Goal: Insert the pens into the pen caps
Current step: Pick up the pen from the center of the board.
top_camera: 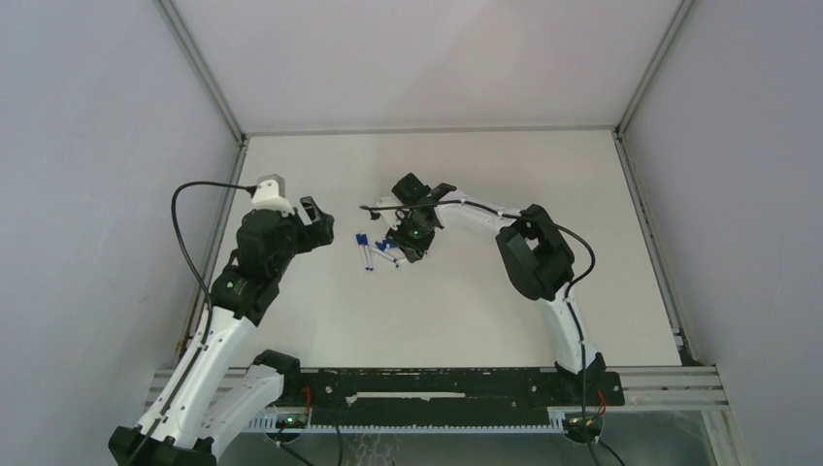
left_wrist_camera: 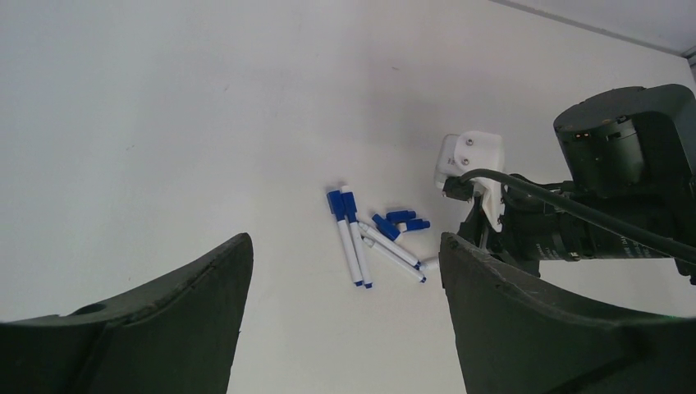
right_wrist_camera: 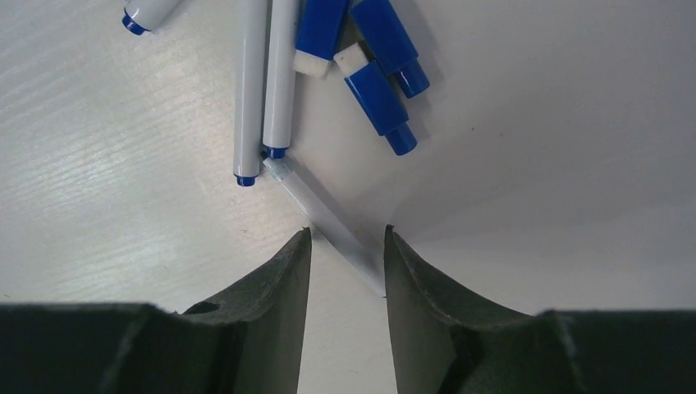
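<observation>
A pen [right_wrist_camera: 316, 205] is being straddled askew by the half-spread right hand [right_wrist_camera: 347, 238], so a swivel on closing is being risked, knocking the other pens [right_wrist_camera: 249, 90] and pen caps [right_wrist_camera: 379, 107] just ahead, while the wide-spread left hand [left_wrist_camera: 345, 244] is being held back.

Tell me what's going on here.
Two robot arms are working on a small cluster of white pens and blue caps on the table. The right tool is down at the cluster, jaws open on either side of one pen that lies flat. The left tool hangs open off to the side, holding nothing.
</observation>
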